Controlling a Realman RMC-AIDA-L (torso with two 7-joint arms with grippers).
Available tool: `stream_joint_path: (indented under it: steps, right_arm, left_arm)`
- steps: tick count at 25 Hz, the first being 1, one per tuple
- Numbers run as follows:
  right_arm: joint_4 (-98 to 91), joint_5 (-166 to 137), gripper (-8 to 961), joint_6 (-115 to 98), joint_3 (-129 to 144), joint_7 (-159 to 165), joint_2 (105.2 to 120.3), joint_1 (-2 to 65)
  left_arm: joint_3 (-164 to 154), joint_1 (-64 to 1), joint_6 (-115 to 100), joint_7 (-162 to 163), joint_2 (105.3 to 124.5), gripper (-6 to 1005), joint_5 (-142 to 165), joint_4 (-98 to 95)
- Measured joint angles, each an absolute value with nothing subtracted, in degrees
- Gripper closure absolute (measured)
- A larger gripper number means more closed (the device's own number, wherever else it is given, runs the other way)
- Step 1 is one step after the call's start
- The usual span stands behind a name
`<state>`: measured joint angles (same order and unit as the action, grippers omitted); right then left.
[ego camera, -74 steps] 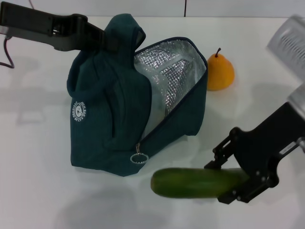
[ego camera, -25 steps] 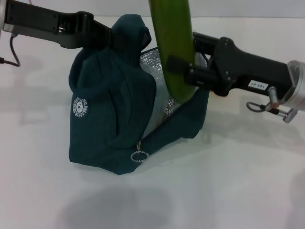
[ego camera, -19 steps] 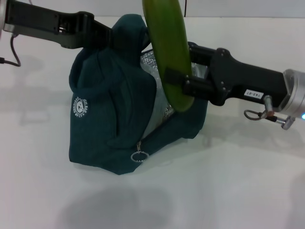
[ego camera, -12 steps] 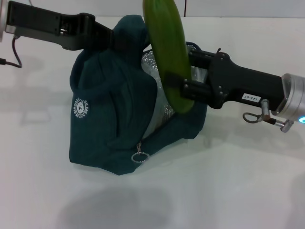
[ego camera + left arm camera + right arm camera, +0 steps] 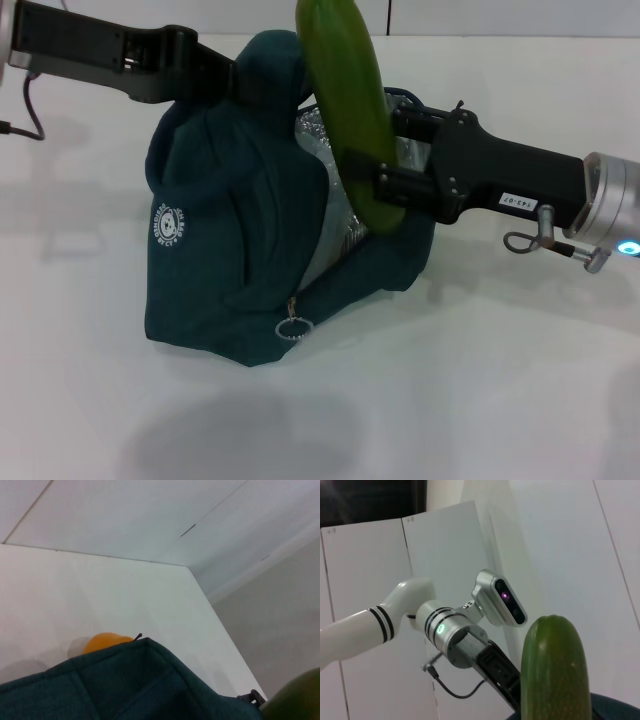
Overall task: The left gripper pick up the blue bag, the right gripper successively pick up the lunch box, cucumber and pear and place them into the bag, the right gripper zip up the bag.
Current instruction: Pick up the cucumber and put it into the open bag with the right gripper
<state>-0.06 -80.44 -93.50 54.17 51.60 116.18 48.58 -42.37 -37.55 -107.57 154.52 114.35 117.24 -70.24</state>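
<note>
The blue bag [image 5: 230,250] stands on the white table with its top open, showing silver foil lining [image 5: 322,165]. My left gripper [image 5: 236,86] is shut on the bag's handle at its top back and holds it up. Over the open mouth, my right gripper [image 5: 373,173] is shut on the cucumber [image 5: 345,90]. The cucumber stands nearly upright, its lower end still above the opening. The cucumber's tip [image 5: 555,670] shows at the lower right of the right wrist view. The pear [image 5: 102,641] lies on the table behind the bag. The lunch box is hidden.
The ring zip pull [image 5: 292,328] hangs at the bag's front corner. The white table [image 5: 480,380] stretches in front and to the right. A wall stands behind the table. The left arm [image 5: 455,640] shows in the right wrist view.
The right gripper lifted the cucumber off the table and carried it over the bag's mouth. In the last second it tilted slightly and sank a little toward the opening. The left arm stayed put.
</note>
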Motion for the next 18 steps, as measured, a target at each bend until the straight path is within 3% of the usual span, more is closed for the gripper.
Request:
stream_joint_path:
  steps: [18]
  right_arm:
    - [0.5, -78.4, 384, -93.4, 47.9, 45.7, 116.18, 47.9]
  left_arm:
    - [-42.3, -37.2, -107.6, 154.2, 114.30, 958, 117.2, -70.1]
